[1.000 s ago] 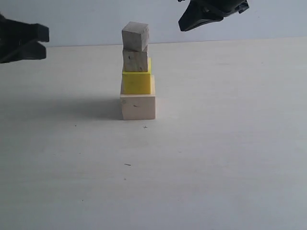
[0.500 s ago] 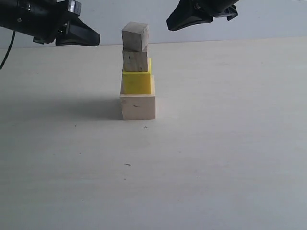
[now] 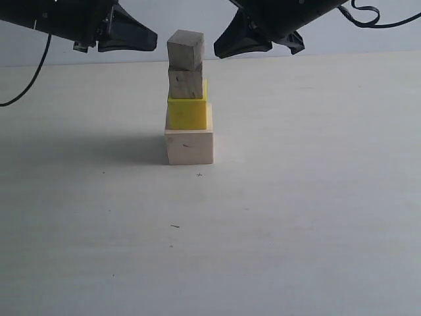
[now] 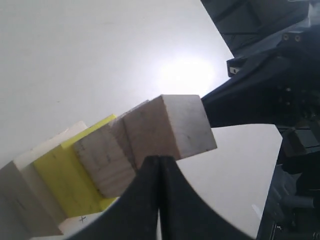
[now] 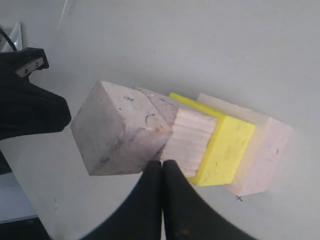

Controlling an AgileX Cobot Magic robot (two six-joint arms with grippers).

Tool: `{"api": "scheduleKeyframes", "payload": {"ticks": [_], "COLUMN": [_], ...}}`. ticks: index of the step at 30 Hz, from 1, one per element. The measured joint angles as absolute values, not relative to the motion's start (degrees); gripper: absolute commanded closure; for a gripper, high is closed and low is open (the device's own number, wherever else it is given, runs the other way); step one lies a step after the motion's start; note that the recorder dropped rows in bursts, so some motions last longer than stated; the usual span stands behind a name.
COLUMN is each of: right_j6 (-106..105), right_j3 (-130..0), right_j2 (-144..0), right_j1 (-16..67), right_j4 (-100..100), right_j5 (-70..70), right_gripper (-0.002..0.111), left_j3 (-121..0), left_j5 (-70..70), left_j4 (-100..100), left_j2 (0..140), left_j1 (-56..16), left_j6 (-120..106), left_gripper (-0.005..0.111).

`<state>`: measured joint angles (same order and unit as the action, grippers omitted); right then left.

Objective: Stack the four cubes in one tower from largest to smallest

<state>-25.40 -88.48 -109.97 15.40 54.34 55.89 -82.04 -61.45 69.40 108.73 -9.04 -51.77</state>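
The tower stands on the table: the largest pale cube (image 3: pixel 189 146), the yellow cube (image 3: pixel 187 113), the medium grainy cube (image 3: pixel 185 83) and the smallest cube (image 3: pixel 185 50) on top, turned a little askew. At the top cube's height, my left gripper (image 3: pixel 154 41) is shut and empty, a small gap to its left. On the other side my right gripper (image 3: pixel 217 51) is also shut, a small gap away. The left wrist view has the left gripper (image 4: pixel 160 159) tips just before the smallest cube (image 4: pixel 170 127). In the right wrist view the right gripper (image 5: pixel 162 164) points at the smallest cube (image 5: pixel 117 132).
The pale table (image 3: pixel 296 197) stretches bare round the tower, with a small pencilled cross (image 3: pixel 199 174) just in front of the base. A black cable (image 3: pixel 26 85) hangs from the left arm.
Both grippers have come in toward the top cube, the left one from the far left, the right one from above right. The tower has not moved.
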Motion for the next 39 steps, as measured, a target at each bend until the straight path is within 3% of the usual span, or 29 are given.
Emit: {"api": "scheduleKeyframes", "payload": {"ticks": [39], "right_j6": [-30.9], "right_j3": [-88.5], "right_j2": [-110.0], "right_j1": [15.4], "right_j4": [58.9], "right_j5": [54.6], "right_gripper": [0.108], "left_j3": [-83.0], "left_j5": [-65.4], "left_j4": [76.2], "left_j2": [113.0], "left_j1": [-9.0], "left_j6": [-58.9], "left_gripper": [0.107]}}
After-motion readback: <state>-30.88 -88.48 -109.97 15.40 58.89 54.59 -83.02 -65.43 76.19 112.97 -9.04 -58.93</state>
